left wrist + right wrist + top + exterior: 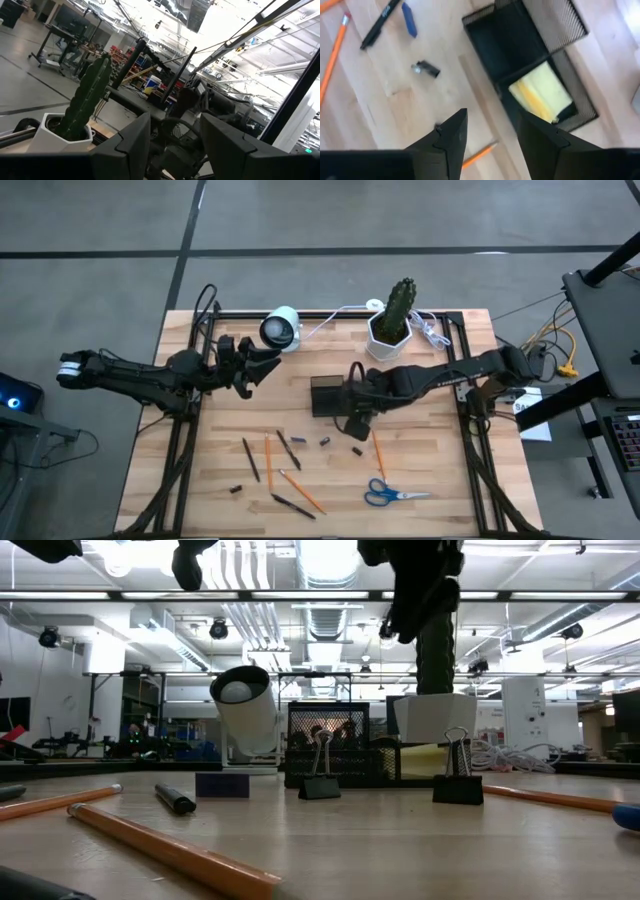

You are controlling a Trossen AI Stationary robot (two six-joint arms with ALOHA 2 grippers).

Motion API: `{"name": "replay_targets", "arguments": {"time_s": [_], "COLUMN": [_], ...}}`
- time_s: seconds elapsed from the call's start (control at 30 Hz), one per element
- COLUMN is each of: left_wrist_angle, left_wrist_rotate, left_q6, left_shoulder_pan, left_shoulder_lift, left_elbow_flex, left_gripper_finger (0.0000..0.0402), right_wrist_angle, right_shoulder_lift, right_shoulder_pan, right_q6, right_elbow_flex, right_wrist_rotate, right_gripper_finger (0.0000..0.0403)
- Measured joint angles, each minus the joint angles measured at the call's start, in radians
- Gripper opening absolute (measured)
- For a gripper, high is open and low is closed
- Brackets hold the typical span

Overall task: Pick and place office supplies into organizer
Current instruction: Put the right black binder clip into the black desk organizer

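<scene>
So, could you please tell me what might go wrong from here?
The right claw hangs open right beside the organizer, so a low move could knock the tray, which already holds the yellow pad. The pencils and pens lie close together and crossed, so picking one may drag another.

no readable text from my feed, black pen [381,23] in right wrist view carries white lettering along its barrel, too blurred to make out, white paper sheet [527,404] beside the table shows dark print, illegible
</scene>
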Motion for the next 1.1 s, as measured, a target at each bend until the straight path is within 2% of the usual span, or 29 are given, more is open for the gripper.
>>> {"name": "replay_targets", "arguments": {"time_s": [0.2, 0.4, 0.7, 0.9, 1.1], "left_wrist_angle": [0.000, -0.003, -0.008, -0.012, -0.034], "left_wrist_rotate": [0.000, 0.000, 0.000, 0.000, 0.000], "left_q6": [0.000, 0.000, 0.000, 0.000, 0.001], "left_shoulder_pan": [0.000, 0.000, 0.000, 0.000, 0.000], "left_shoulder_lift": [0.000, 0.002, 0.003, 0.003, 0.003], "left_elbow_flex": [0.000, -0.003, -0.005, -0.005, -0.006], "left_gripper_finger": [0.0157, 0.0157, 0.0157, 0.0157, 0.0157], "right_wrist_angle": [-0.016, 0.060, 0.345, 0.383, 0.383], "right_shoulder_lift": [0.000, 0.000, 0.000, -0.007, -0.007], "right_shoulder_pan": [0.070, 0.121, 0.185, 0.214, 0.235], "right_q6": [0.071, 0.138, 0.148, 0.126, 0.014], "right_elbow_flex": [-0.025, -0.075, -0.227, -0.275, -0.287], "right_wrist_rotate": [-0.004, 0.002, -0.003, 0.001, 0.001], "right_gripper_finger": [0.0166, 0.0177, 0.0183, 0.0183, 0.0183]}}
